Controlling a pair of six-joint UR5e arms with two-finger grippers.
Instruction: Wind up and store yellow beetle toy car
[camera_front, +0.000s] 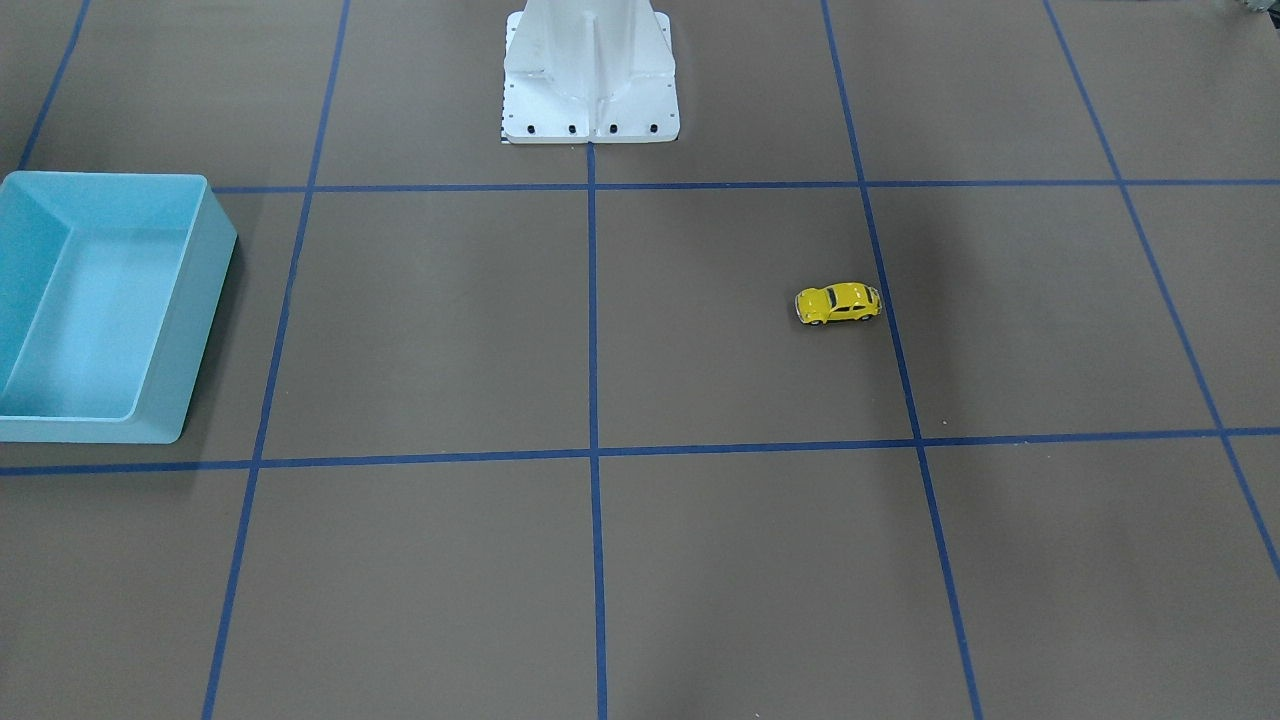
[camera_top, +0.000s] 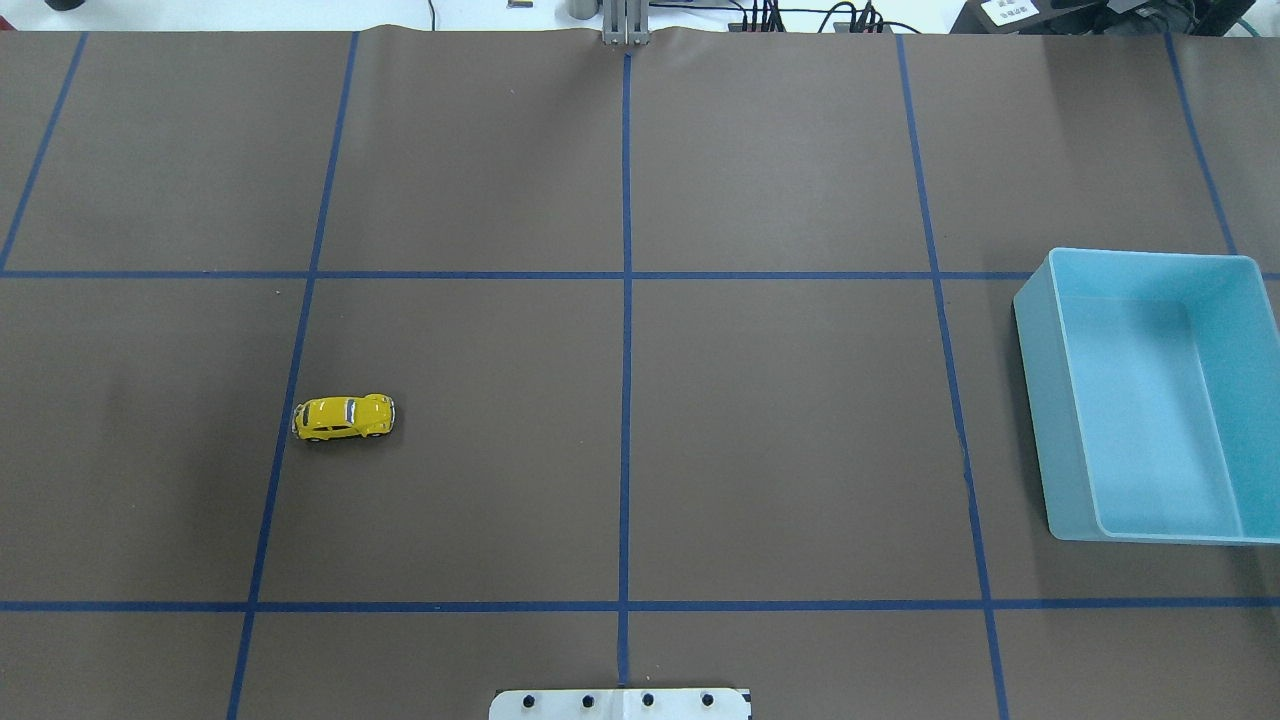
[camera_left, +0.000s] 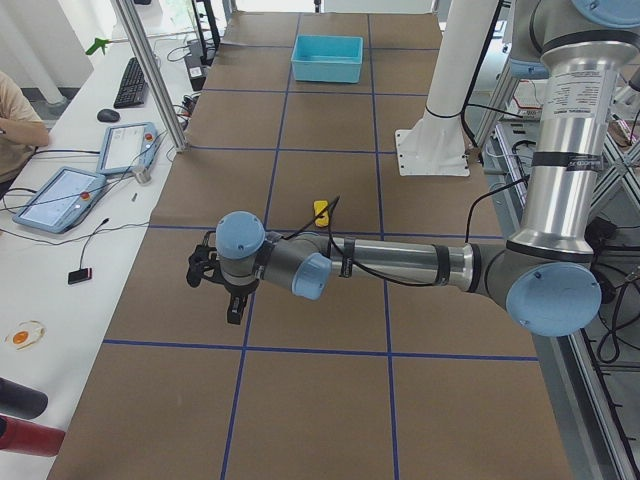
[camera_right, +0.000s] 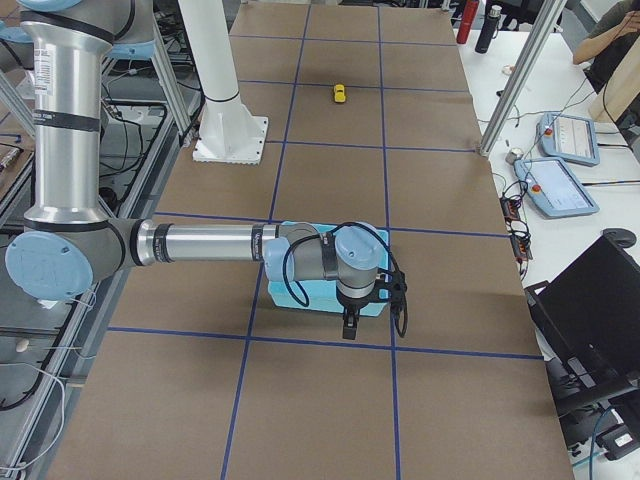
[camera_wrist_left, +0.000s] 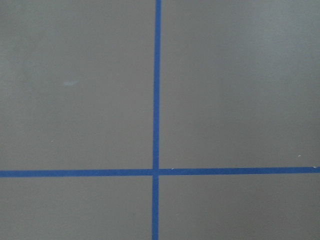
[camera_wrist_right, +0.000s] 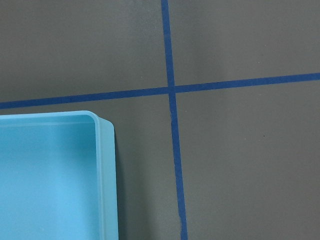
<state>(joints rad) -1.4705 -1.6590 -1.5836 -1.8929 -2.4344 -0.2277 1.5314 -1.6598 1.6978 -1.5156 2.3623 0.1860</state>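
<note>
Yellow beetle toy car (camera_top: 343, 417), light-blue bin (camera_top: 1050, 400) well apart

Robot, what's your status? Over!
Left gripper, right gripper aloft, open or shut unclear. Yellow beetle toy car on its wheels, untouched. Nothing between it and light-blue bin.

I count one yellow beetle toy car (camera_top: 343, 417) and one light-blue bin (camera_top: 1050, 400). My arms number two: my left arm (camera_left: 400, 262) and my right arm (camera_right: 200, 243). There is one white mounting base (camera_front: 590, 90). On the side bench I count three screens: one teach pendant (camera_left: 125, 148), a second pendant (camera_left: 58, 197) and a black monitor.
</note>
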